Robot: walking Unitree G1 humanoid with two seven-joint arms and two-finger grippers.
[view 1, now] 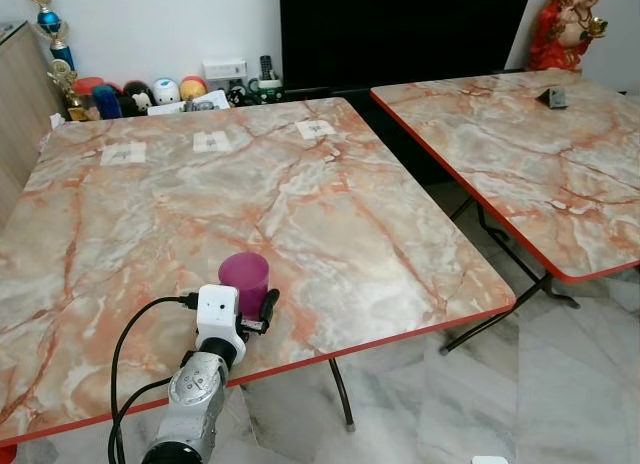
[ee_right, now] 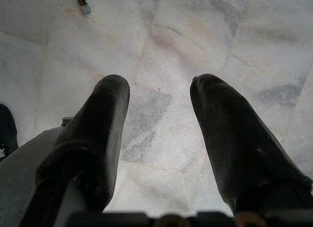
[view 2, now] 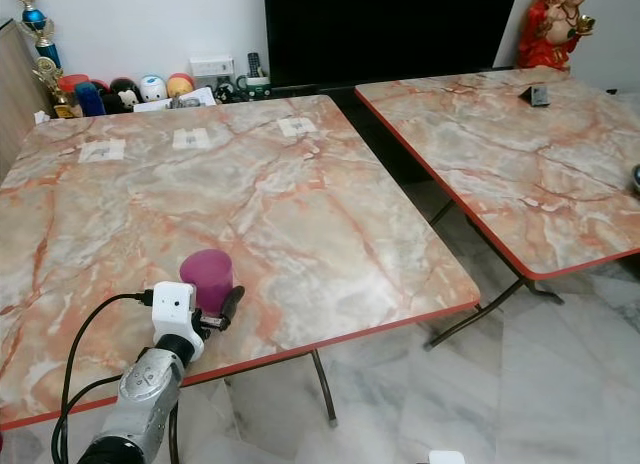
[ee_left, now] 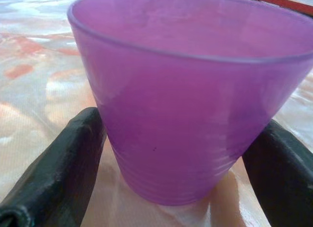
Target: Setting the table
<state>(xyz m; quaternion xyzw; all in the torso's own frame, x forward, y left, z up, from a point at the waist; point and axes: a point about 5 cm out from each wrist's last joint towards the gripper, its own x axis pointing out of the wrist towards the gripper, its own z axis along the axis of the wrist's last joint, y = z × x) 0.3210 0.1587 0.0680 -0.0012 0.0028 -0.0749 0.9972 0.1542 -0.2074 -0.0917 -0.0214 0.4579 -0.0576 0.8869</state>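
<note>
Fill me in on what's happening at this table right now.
The robot's left gripper is at a purple cup that stands upright near the front edge of the marble-patterned table. Its two black fingers sit on either side of the cup's base, touching or nearly touching it, and the cup rests on the tabletop. The right gripper hangs idle, open, over the marble floor. Three small white cards lie along the table's far edge.
</note>
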